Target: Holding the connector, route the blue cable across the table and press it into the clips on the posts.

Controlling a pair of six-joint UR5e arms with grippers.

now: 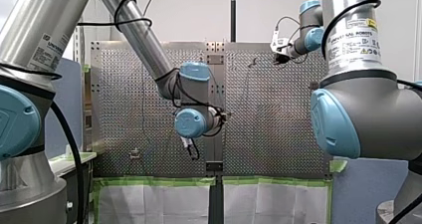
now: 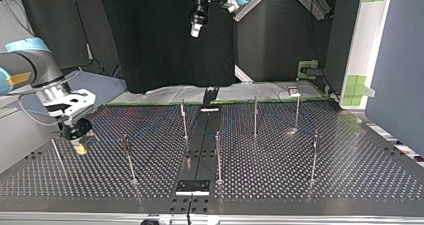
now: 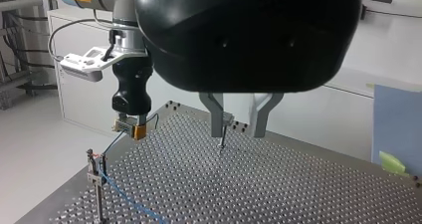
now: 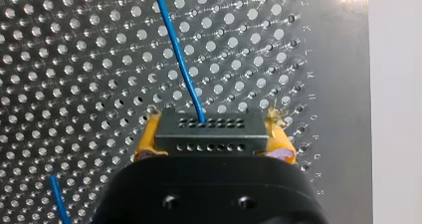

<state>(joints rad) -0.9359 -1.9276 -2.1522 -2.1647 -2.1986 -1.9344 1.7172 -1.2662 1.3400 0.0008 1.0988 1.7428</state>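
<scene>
Front view: my right hand reaches far across the perforated counter, and my left arm hangs over its middle. Top view: the right hand sits low at the view's left, near thin posts. Left wrist view: my left hand has its fingers apart and empty. The blue cable seems to run through a post's clip. Right wrist view: yellow pads clamp the connector, with the cable leaving its face. Pulling too tight could tug the cable from that clip.
</scene>
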